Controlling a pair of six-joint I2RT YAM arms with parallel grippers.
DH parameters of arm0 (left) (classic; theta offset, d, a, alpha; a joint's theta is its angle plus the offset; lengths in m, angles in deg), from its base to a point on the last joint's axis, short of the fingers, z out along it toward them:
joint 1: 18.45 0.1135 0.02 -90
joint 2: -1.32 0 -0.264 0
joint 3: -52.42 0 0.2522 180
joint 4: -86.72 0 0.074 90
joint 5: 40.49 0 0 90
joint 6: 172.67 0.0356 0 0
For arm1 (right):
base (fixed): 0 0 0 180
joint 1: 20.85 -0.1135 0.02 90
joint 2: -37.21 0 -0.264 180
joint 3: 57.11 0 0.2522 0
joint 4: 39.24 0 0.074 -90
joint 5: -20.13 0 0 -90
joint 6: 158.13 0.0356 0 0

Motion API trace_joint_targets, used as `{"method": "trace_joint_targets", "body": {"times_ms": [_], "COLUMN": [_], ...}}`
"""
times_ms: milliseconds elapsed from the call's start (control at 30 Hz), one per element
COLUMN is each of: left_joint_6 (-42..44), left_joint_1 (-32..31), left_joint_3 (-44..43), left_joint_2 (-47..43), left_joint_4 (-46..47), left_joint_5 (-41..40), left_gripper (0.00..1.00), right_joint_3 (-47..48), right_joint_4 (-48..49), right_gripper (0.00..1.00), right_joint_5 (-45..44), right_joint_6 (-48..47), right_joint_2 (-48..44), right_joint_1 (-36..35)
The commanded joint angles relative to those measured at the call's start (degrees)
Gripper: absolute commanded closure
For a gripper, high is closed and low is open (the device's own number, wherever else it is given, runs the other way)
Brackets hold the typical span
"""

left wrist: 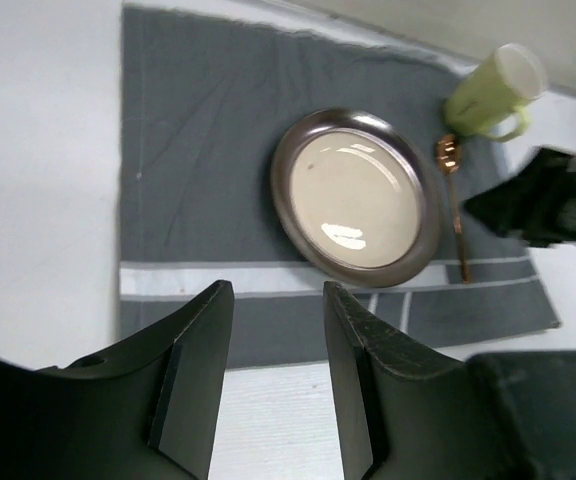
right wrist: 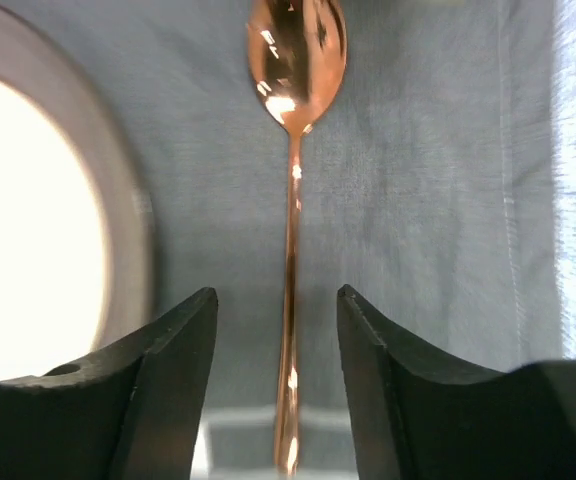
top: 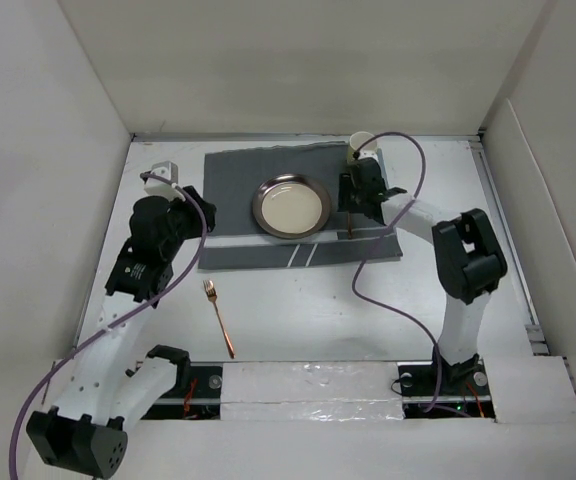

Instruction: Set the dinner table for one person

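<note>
Top view: the dinner table (top: pixel 308 310) is carrying a grey placemat (top: pixel 230 190) toward its far side. A metal-rimmed plate (top: pixel 258 207) is sitting mid-mat and a pale green cup (top: pixel 360 146) is standing at the mat's far right corner. A copper fork (top: pixel 219 318) is lying on bare tabletop nearer the arm bases, apart from the mat. Left wrist: the left gripper (left wrist: pixel 276 300) is hovering over the mat's striped near edge, jaws spread, nothing between them. A copper spoon (left wrist: pixel 455 215) is lying just right of the plate, bowl toward the cup. Right wrist: the right gripper (right wrist: pixel 276 300) is hanging low over the spoon handle, jaws spread either side and apparently not touching it. Judging progress: plate, cup and spoon are looking placed. The fork is looking like the remaining item, probably going left of the plate.
</note>
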Motion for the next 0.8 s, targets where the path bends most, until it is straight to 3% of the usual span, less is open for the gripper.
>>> {"method": "trace_joint_targets", "body": {"times_ms": [0,67,100,133,167,267,300,367,533,633,767], "left_joint_6": [1.22,1.40,1.58,1.58,1.58,0.96,0.44,-2.54,-12.46,-20.11,-27.15], "left_joint_1": [-0.08,-0.08,-0.08,-0.08,-0.08,-3.31,-5.86,-11.50,-10.81,-10.80,-10.28], "left_joint_3": [-2.26,-2.80,-2.97,-2.89,-3.06,-4.81,-5.43,-7.01,-11.41,-11.33,-3.71], "left_joint_2": [4.03,8.25,9.31,11.84,11.86,15.02,15.64,17.84,15.83,16.34,15.56], "left_joint_4": [-2.10,-3.60,-3.69,-4.13,-4.13,-6.85,-8.16,-14.11,-25.65,-33.91,-37.19], "left_joint_5": [-5.29,-6.79,-6.97,-8.28,-8.29,-13.18,-20.09,-23.58,-14.98,-13.74,-10.50], "left_gripper": [0.62,0.62,0.63,0.63,0.63,0.65,0.65,0.65,0.63,0.62,0.62], "right_joint_3": [-2.65,-5.55,-9.22,-13.96,-14.00,-23.56,-25.50,-29.99,-32.98,-36.93,-38.00], "right_joint_4": [2.85,4.00,4.52,7.57,7.60,10.15,10.33,9.45,2.95,7.76,6.81], "right_gripper": [0.42,0.43,0.52,0.79,0.79,1.00,1.00,0.98,0.90,0.86,0.85], "right_joint_5": [1.94,1.33,0.98,1.41,1.42,4.22,5.62,5.72,3.26,6.77,10.81], "right_joint_6": [-0.03,0.41,0.76,1.81,1.82,4.28,4.37,4.28,4.01,4.45,5.33], "right_joint_2": [-12.67,-17.08,-19.45,-27.74,-27.83,-38.44,-40.81,-47.73,-58.66,-65.26,-69.22], "right_joint_1": [-1.31,-3.86,-4.83,-7.27,-7.30,-9.75,-10.37,-11.51,-12.05,-9.86,-7.56]}}
